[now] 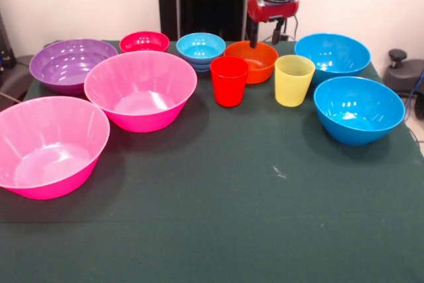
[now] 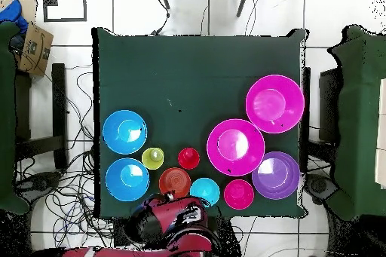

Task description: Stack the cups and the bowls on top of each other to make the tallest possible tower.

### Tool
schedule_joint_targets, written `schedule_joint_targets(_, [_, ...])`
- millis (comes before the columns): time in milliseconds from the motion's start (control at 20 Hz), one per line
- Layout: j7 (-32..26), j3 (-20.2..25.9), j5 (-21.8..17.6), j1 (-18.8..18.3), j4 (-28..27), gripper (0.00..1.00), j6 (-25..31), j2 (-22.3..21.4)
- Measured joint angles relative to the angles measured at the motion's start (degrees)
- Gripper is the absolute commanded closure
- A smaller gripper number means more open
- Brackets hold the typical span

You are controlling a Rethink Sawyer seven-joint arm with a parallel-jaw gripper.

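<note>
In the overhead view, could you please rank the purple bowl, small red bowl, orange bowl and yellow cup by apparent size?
1. purple bowl
2. small red bowl and orange bowl: alike, and the arm partly covers the orange one
3. yellow cup

Ten plastic pieces on the surface (image 1: 218, 217): eight bowls and two cups.

Five large bowls: two pink, one at the left edge (image 1: 48, 145) and one left of centre (image 1: 140, 89); one purple (image 1: 71, 63) at upper left; two blue at right (image 1: 332, 54) (image 1: 358, 109). Three small bowls in the upper middle: red (image 1: 144, 42), light-blue (image 1: 201, 48), which may be more than one nested, and orange (image 1: 255, 59). Two cups at centre: one red (image 1: 229, 80), one yellow (image 1: 294, 79).
</note>
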Motion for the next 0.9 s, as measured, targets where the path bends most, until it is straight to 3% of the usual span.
schedule_joint_targets(900, [0.0, 1.0, -1.0, -0.2, 0.0, 0.0, -7.8, 3.8])
